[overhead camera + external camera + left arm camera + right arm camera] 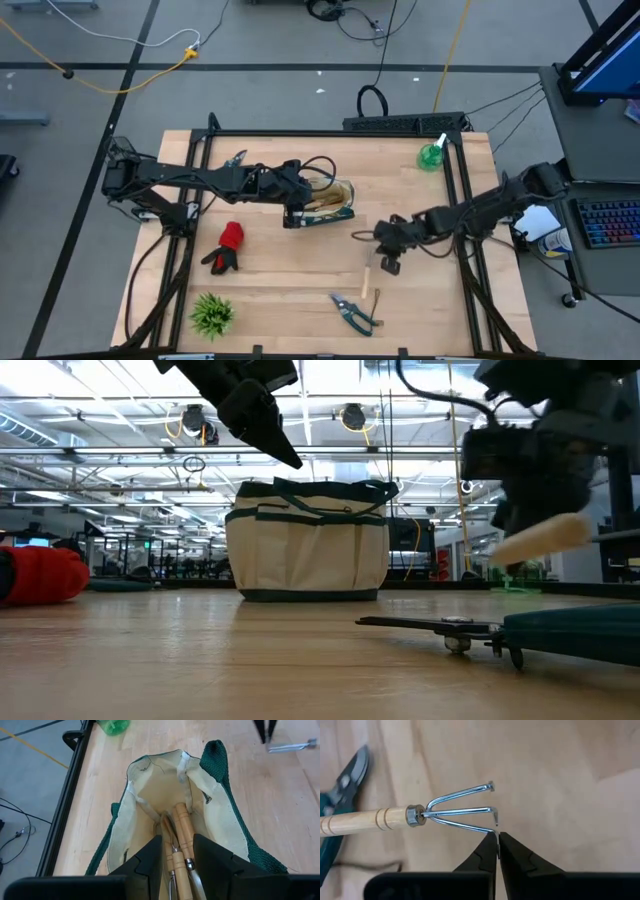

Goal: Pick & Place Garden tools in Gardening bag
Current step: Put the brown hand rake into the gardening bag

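- The table [300, 285] carries the job about half done — three wooden-handled tools already lie inside the gardening bag [330, 197], while the glove [228, 247], pruners [353, 312], hand fork [366, 280] and spray bottle [432, 155] are outside it.
- The left tool [175, 854] hangs just over the bag's open mouth, jaws partly apart and holding nothing; it looks to have made a drop-off and now waits to take the fork from the right tool.
- The right tool [497, 842] is pinched fully closed with its tips holding one tine of the fork, whose handle points toward the pruners.
- Judged step: picking the fork. The next move calls for staying closed and carrying the fork to the left tool at the bag.
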